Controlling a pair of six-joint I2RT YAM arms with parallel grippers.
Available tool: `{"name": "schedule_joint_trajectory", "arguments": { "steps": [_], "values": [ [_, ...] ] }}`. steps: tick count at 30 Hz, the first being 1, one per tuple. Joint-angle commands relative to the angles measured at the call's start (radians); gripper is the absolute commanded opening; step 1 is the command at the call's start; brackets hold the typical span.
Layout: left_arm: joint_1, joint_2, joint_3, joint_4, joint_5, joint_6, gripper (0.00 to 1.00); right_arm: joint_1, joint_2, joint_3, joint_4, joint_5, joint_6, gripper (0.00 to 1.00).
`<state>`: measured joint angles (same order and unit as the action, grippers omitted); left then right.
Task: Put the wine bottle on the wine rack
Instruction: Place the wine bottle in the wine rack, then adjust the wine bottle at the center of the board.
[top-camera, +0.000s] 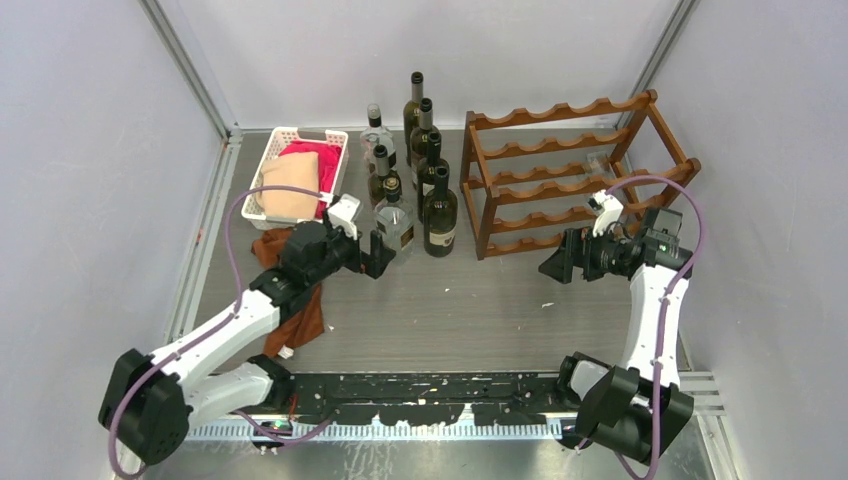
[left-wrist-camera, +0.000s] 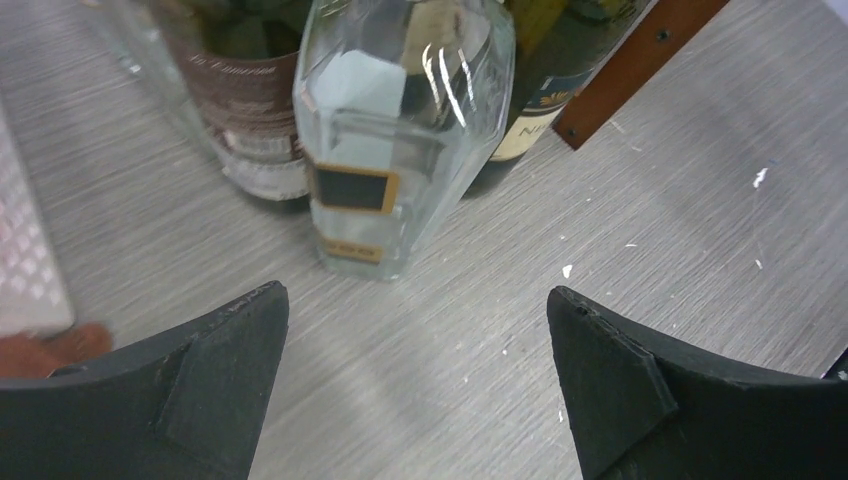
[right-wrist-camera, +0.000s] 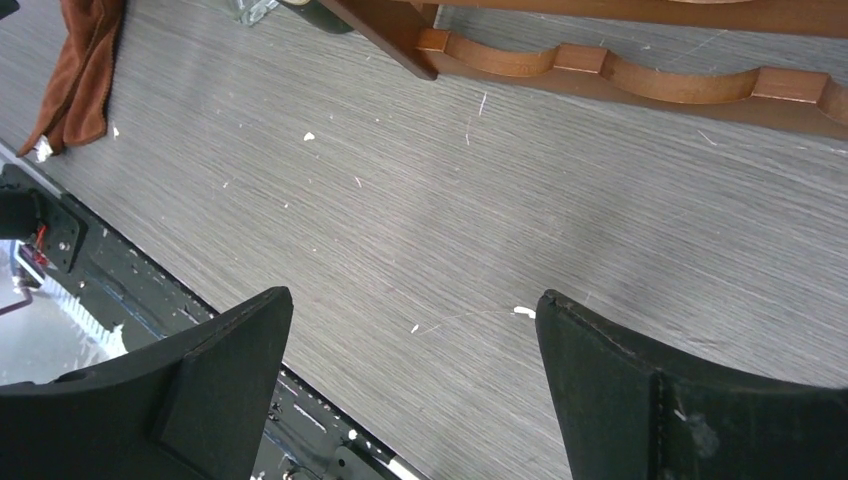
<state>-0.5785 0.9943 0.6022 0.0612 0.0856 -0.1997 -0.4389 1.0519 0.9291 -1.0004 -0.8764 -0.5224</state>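
White basket (top-camera: 310, 132), brown cloth (top-camera: 305, 320)

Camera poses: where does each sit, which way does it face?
Top external: above and behind the robot, looking down on the table; left arm and right arm show.
Left wrist: on the left arm, aimed down at a clear bottle; open left fingers below.
Right wrist: on the right arm, aimed down at table and wine rack rail; open right fingers below.
Shared: top and left wrist show the clear bottle.
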Motion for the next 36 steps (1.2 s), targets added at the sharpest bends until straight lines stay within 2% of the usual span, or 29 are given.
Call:
{"name": "schedule_joint_trajectory", "arguments": {
  "steps": [1,11,20,26,33,36],
  "values": [
    [0.056,0.105,-0.026,0.347,0.188,0.011,1.00,0.006,-0.055,-0.017,0.069,0.007,0.036,0.97],
    [0.124,0.330,0.011,0.517,0.201,0.094,1.00,0.006,-0.038,-0.015,0.055,0.020,0.010,1.00],
    [0.132,0.463,-0.055,0.852,0.300,0.039,0.93,0.008,-0.005,-0.019,0.056,0.027,-0.002,1.00],
    [0.132,0.547,-0.096,1.025,0.284,0.066,0.91,0.008,-0.010,-0.026,0.055,0.035,-0.007,1.00],
    [0.131,0.688,-0.122,1.337,0.298,0.063,0.84,0.008,-0.004,-0.027,0.059,0.041,-0.009,1.00],
    [0.120,0.727,-0.110,1.368,0.278,0.067,0.82,0.008,-0.003,-0.027,0.059,0.042,-0.010,1.00]
  ]
}}
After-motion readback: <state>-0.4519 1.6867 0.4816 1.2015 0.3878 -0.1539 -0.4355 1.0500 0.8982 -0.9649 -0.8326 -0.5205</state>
